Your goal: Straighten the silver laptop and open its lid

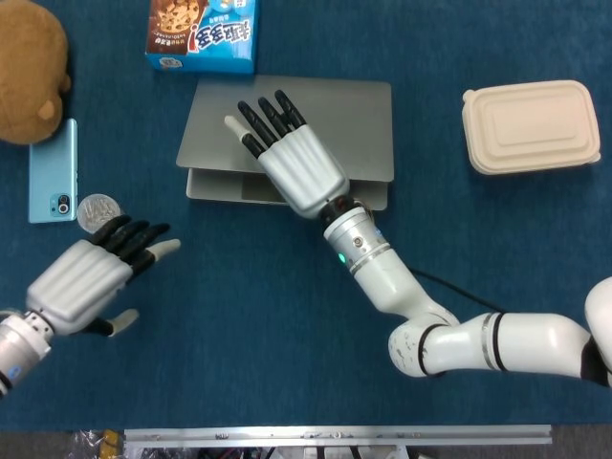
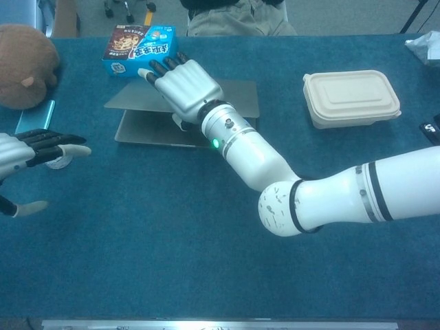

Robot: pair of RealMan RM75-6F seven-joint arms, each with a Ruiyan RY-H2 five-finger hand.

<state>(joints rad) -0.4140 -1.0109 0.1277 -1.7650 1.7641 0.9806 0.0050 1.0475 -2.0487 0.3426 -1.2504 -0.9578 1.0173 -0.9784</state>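
The silver laptop point(image 1: 354, 124) lies at the table's back centre with its edges square to the table. Its lid point(image 2: 237, 96) is raised a little at the front, so a wedge of gap shows above the base point(image 2: 144, 130). My right hand point(image 1: 292, 163) lies flat on top of the lid, fingers toward the back left. Its thumb tucks under the lid's front edge, so the lid is held between thumb and palm point(image 2: 182, 86). My left hand point(image 1: 86, 282) hovers over the table at the lower left, fingers spread and empty, well apart from the laptop point(image 2: 27, 151).
A blue cookie box point(image 1: 201, 33) sits just behind the laptop. A brown plush toy point(image 1: 29, 67), a teal phone point(image 1: 53, 172) and a small clear round cup point(image 1: 94, 210) are at the left. A beige lidded container point(image 1: 531, 124) sits at the right.
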